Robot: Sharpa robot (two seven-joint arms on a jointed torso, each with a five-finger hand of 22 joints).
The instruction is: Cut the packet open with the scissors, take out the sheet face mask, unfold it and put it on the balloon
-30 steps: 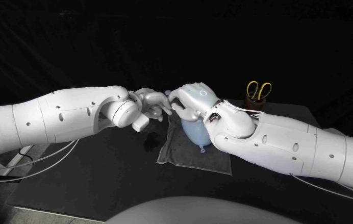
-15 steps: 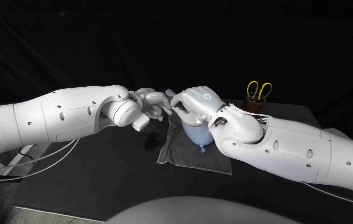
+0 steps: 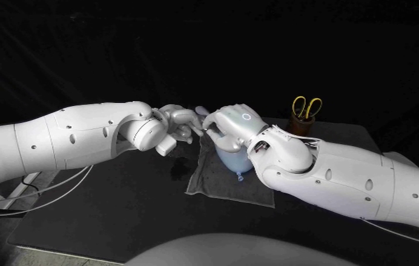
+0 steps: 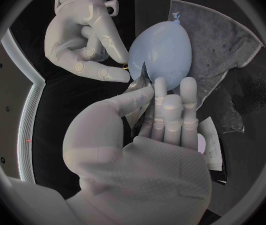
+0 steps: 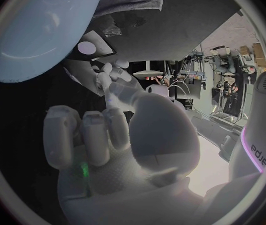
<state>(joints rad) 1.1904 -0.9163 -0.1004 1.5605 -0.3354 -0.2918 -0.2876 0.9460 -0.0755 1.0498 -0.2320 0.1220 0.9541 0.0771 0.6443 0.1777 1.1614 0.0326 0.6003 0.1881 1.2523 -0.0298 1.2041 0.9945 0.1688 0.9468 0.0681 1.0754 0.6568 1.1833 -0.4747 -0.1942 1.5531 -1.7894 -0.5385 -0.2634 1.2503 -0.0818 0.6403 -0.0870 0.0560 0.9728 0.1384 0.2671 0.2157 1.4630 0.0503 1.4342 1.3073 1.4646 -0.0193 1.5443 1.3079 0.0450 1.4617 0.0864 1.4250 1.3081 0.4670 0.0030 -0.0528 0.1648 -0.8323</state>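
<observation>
The right hand (image 3: 232, 123) is edging slightly rightward above the smooth, oval balloon (image 4: 161, 50), which is lying on grey terry cloth (image 4: 227, 35). The fingers of the left hand (image 4: 152, 130) are pinching the thin, shiny packet in the air; I cannot tell whether the right fingers are grasping anything.

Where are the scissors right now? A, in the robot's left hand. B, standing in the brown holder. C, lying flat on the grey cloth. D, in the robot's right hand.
B: the scissors stand handles up in the brown holder, off to the side of the grey cloth.
</observation>
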